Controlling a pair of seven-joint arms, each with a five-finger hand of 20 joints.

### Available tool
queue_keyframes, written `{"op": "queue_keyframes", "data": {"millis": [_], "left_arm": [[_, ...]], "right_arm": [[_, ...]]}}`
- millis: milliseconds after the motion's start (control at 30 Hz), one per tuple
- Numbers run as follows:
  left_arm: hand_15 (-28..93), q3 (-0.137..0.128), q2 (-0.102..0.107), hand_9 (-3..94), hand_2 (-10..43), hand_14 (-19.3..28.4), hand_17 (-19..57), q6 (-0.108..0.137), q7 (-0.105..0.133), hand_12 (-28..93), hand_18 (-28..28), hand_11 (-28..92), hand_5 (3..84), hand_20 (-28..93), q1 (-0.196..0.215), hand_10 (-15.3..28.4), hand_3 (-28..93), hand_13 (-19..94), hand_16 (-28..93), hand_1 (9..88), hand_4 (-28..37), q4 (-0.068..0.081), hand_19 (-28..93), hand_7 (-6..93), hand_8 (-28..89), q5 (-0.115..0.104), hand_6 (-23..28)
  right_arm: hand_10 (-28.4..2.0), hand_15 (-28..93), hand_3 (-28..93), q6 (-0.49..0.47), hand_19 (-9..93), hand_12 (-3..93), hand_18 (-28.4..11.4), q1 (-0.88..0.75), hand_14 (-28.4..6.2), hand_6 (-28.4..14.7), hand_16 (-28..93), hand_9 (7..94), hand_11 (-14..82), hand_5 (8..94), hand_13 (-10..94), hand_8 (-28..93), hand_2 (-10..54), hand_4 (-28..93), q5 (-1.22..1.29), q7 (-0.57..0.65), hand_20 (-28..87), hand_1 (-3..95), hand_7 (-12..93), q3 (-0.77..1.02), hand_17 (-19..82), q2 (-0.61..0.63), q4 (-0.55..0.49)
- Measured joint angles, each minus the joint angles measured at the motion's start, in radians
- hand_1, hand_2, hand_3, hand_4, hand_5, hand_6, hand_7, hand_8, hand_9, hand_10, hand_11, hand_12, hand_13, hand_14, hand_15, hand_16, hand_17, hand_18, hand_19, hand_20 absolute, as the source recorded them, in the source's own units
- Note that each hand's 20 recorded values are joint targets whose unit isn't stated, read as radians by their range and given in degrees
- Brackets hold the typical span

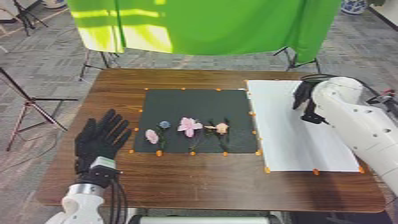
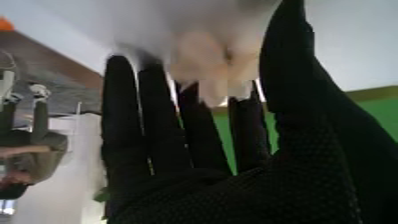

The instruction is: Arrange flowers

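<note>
Grasping seems step now. Black-gloved right hand (image 1: 303, 93) over flat white paper sheet (image 1: 306, 150), fingers straight, pale peach flower (image 2: 202, 62) at tips; can't tell if gripped. Next: close fingers on flower, lift it.

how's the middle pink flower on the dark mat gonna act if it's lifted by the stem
The flower looks light for its size, its petals thin and spread, so they might crease if squeezed. With a wide bloom on a slim stem, it may droop or twist.
</note>
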Motion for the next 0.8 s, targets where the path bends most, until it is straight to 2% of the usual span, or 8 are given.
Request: {"op": "queue_keyframes", "data": {"millis": [67,100,200,400,500,633,800], "left_arm": [[36,0.0,0.0,32.1,12.4,15.9,-6.2,0.0,-0.002,11,14.6,22,41.2,9,-0.001,15.5,72,22,-6,25.5,-28.3,0.0,33,10.8,-7,0.0,9.6],[36,0.0,-0.001,32.1,12.3,16.0,-6.2,0.0,-0.003,11,14.6,22,41.2,9,-0.001,15.5,72,22,-6,25.5,-28.3,0.0,33,10.8,-7,0.0,9.6],[37,-0.002,-0.001,32.1,12.3,16.0,-6.3,0.0,-0.008,11,14.7,22,41.2,9,-0.001,15.5,72,22,-6,25.5,-28.3,0.0,33,10.9,-7,0.0,9.6],[37,-0.002,-0.002,31.9,12.3,16.1,-6.3,0.0,-0.008,11,14.7,22,41.2,9,0.0,15.5,72,22,-6,25.4,-28.3,0.0,33,11.0,-7,-0.001,9.6],[37,-0.002,-0.002,31.8,12.3,16.1,-6.3,0.0,-0.008,11,14.8,22,41.2,9,-0.001,15.5,72,22,-6,25.5,-28.3,0.0,33,11.0,-7,-0.001,9.7],[37,-0.002,-0.002,31.7,12.3,16.1,-6.3,-0.001,-0.008,11,14.8,22,41.2,9,-0.001,15.5,72,22,-6,25.4,-28.3,0.0,33,11.0,-7,-0.001,9.7],[37,-0.014,-0.003,31.7,12.3,16.1,-6.3,-0.001,-0.008,11,14.8,22,41.2,9,0.01,15.6,72,22,-6,25.5,-28.3,-0.002,33,11.1,-7,-0.001,9.7]], "right_arm": [[-9.7,29,66,0.05,64,33.9,-17.7,-0.03,-5.2,1.3,36,74.7,11.0,62.2,66,-8,-9.5,-28,-0.019,-0.004,23,59.3,27,0.005,24,0.012,-0.033],[-9.2,29,64,0.081,64,37.9,-17.4,-0.049,-4.8,1.5,38,78.3,11.1,65.2,68,-6,-9.5,-28,-0.032,-0.008,23,60.4,30,0.006,25,0.018,-0.049],[-8.9,31,63,0.173,64,41.8,-17.3,-0.11,-5.5,2.6,41,83.3,12.7,70.9,71,-4,-9.5,-28,-0.069,-0.03,25,61.9,36,0.011,26,0.033,-0.086],[-8.9,32,66,0.24,64,42.8,-17.5,-0.178,-5.9,2.8,41,84.8,12.8,72.0,72,-3,-9.5,-28,-0.087,-0.073,26,60.7,38,0.027,26,0.062,-0.145],[-8.9,33,67,0.265,64,43.0,-17.6,-0.227,-6.0,2.3,41,84.9,12.7,72.2,72,-3,-9.5,-28,-0.086,-0.082,26,59.9,38,0.049,26,0.083,-0.212],[-9.1,33,68,0.343,65,43.2,-17.8,-0.36,-6.1,2.1,41,84.9,12.6,72.3,72,-3,-9.5,-28,-0.093,-0.096,26,59.5,37,0.151,26,0.116,-0.385],[-9.6,33,68,0.319,65,42.9,-18.1,-0.516,-6.3,1.6,40,84.7,12.0,72.7,72,-3,-9.5,-28,-0.079,-0.106,25,59.3,35,0.298,26,0.137,-0.625]]}}
